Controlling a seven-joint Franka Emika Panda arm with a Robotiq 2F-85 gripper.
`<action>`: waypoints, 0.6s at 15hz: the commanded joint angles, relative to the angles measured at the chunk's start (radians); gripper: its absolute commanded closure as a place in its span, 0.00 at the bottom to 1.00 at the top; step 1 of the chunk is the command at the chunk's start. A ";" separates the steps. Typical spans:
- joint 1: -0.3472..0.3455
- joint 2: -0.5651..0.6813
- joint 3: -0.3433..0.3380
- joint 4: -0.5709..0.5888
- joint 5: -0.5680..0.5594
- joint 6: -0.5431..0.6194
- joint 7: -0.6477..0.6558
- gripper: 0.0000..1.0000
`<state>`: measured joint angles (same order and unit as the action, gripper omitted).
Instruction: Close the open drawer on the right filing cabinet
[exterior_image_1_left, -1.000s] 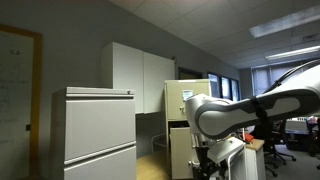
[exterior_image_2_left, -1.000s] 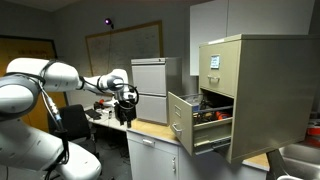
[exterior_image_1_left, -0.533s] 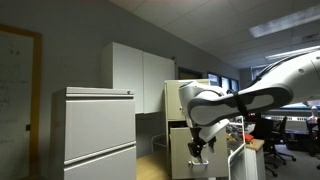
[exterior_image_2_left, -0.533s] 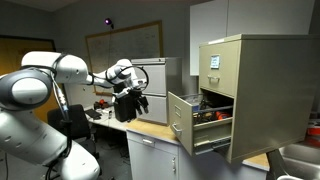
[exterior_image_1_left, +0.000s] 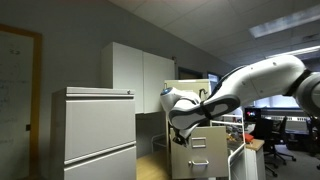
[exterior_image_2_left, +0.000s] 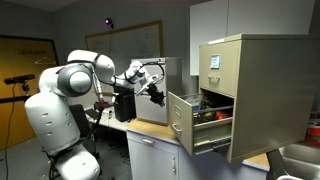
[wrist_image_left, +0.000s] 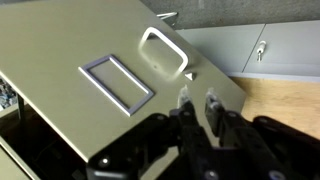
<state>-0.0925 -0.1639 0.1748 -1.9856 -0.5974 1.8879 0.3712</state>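
Note:
The right filing cabinet (exterior_image_2_left: 255, 90) (exterior_image_1_left: 192, 95) is tall and cream-beige, and its drawer (exterior_image_2_left: 181, 122) (exterior_image_1_left: 203, 155) stands pulled out with loose items inside. In the wrist view the drawer front (wrist_image_left: 90, 50) fills the frame, showing its handle (wrist_image_left: 166, 50) and label holder (wrist_image_left: 118, 82). My gripper (wrist_image_left: 198, 101) (exterior_image_2_left: 156, 90) hangs in the air just before the drawer front, up and to the left of it in an exterior view. Its fingertips stand nearly together with nothing between them. I cannot tell whether they touch the front.
A pale grey cabinet (exterior_image_1_left: 95, 130) (exterior_image_2_left: 150, 85) stands beside the beige one. White wall cupboards (exterior_image_1_left: 140, 75) hang behind. A wooden countertop (exterior_image_2_left: 150, 128) (wrist_image_left: 285, 100) runs under the drawer. Office chairs and desks (exterior_image_1_left: 270, 140) lie beyond.
The arm has swung from out in the room toward the open drawer's front. The jaws have gone from wide apart to nearly together.

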 joint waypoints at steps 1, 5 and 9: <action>0.015 0.233 -0.061 0.211 -0.133 0.018 -0.012 1.00; -0.010 0.394 -0.078 0.382 -0.288 0.021 -0.026 1.00; -0.022 0.513 -0.120 0.536 -0.406 0.037 -0.025 1.00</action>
<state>-0.0942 0.2240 0.0932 -1.6439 -0.9122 1.9007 0.3710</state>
